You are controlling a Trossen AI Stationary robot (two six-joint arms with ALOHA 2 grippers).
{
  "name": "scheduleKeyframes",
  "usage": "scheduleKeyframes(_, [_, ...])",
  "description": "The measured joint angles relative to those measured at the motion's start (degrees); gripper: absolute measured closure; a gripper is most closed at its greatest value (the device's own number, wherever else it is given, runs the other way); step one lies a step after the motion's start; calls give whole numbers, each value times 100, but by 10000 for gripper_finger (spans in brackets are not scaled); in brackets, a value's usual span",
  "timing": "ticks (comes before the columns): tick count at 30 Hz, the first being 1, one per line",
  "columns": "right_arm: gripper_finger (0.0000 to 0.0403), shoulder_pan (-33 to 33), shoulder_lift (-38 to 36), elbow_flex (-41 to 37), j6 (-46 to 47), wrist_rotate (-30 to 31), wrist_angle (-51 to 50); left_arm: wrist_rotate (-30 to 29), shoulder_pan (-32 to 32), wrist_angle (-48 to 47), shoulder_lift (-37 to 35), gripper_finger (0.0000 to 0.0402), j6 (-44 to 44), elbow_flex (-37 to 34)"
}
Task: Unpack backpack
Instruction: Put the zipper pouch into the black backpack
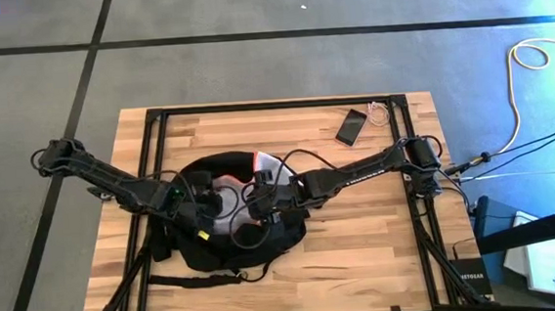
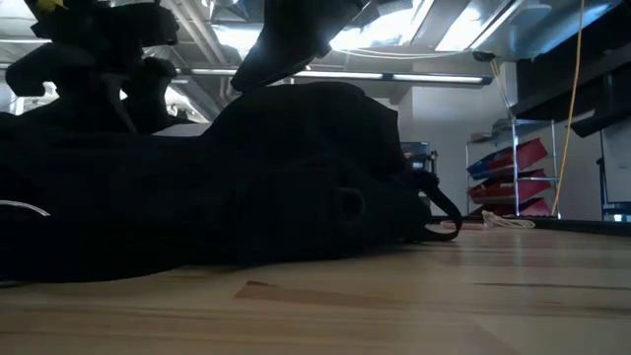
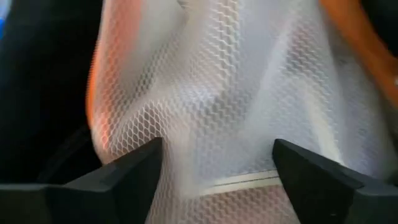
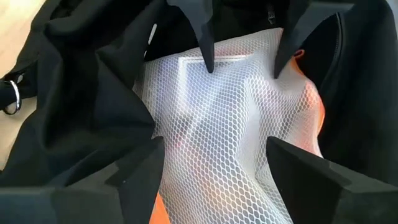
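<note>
Soft black backpack [image 1: 225, 218] should slump; both grippers, left [image 3: 214, 163] and right [image 4: 214, 163], spread above its white mesh [image 4: 230, 118].

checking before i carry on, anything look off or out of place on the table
Nothing looks damaged or spilled. The backpack lies flat, opened, with a white mesh pouch showing inside. Both tools, left and right, are open over that mesh. A phone lies apart near the table's far edge.

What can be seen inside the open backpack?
Inside the backpack lies a white mesh bag with something orange showing through it. What the mesh holds, and anything deeper, is covered by black fabric and both arms.
</note>
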Motion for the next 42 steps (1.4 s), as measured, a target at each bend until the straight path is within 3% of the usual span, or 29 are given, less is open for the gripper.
scheduleKeyframes(3, [139, 2, 0, 0, 0, -28, -2, 84, 52, 11, 5, 180, 40, -1])
scheduleKeyframes(10, [139, 1, 0, 0, 2, -85, -4, 473, 261, 8, 1, 367, 111, -1])
scheduleKeyframes(12, [139, 2, 0, 0, 0, -85, -4, 498, 261, -47, -44, 391, 109, -1])
scheduleKeyframes(29, [139, 1, 0, -1, 2, -87, -9, -40, 117, -2038, -54, 402, -121, 1185])
scheduleKeyframes(37, [139, 2, 0, -1, 2, -54, -216, 110, 117, -3067, -56, 401, 228, 1580])
scheduleKeyframes(42, [139, 7, -86, -2, 23, 532, -1019, 397, 88, -3372, -58, 401, 78, 1621])
